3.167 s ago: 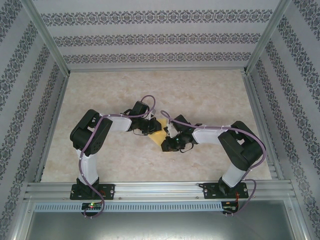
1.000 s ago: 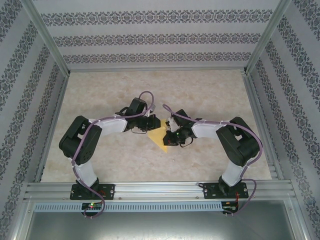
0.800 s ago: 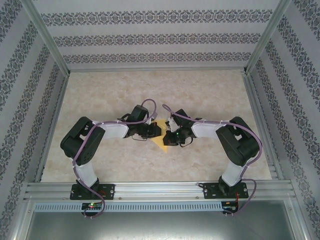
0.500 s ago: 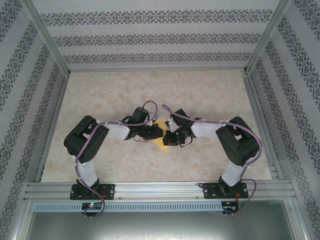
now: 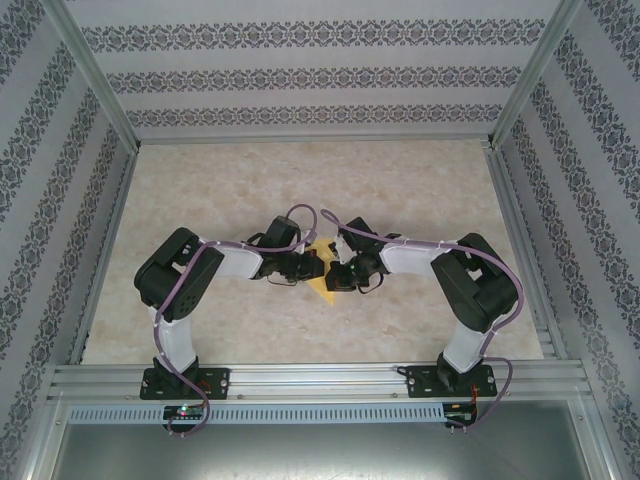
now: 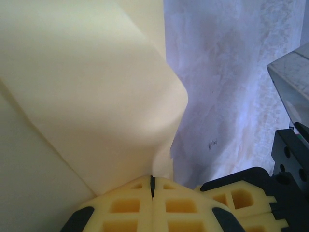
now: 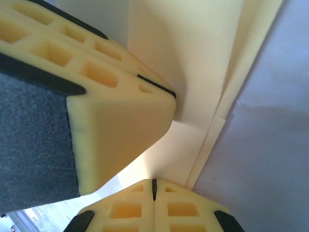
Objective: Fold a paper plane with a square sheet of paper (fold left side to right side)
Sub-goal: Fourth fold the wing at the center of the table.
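Left claw, right claw nose-to-nose on square sheet of paper; table around open.

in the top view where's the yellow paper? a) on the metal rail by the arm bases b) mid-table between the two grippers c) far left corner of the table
b: the yellow paper sits between the left gripper and the right gripper, whose tips meet at it.

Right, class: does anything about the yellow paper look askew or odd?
Yes. The bright-yellow folded paper sheet bulges in a rounded hump just beyond the shut left gripper instead of lying creased flat.
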Robot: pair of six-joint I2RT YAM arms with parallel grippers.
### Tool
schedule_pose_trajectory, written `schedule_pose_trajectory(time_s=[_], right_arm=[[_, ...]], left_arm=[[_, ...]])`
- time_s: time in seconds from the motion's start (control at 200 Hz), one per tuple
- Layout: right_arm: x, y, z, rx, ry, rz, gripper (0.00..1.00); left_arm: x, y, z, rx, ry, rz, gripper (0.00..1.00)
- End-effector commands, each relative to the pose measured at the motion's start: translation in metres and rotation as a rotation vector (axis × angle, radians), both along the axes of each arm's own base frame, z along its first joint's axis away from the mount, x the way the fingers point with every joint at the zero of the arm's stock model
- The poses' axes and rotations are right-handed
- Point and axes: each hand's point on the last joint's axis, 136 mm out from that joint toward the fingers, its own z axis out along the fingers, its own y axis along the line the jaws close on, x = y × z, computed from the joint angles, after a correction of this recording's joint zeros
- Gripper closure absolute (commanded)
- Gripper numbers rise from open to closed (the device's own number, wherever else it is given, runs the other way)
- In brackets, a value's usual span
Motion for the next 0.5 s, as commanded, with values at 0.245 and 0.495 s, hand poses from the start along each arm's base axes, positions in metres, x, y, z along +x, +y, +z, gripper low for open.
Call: schedule_pose_trajectory(time_s=[0.245, 0.495], right_arm=[[-0.041, -0.047, -0.047, -0.261, 0.134, 0.022, 1.0], [-0.044, -0.049, -0.047, -0.26, 0.139, 0.023, 1.0]], left_arm=[[0.034, 0.029, -0.019, 0.131, -0.031, 0.055, 0.94], [0.07, 0.04, -0.007, 0.129, -0.068, 0.076, 0.94]])
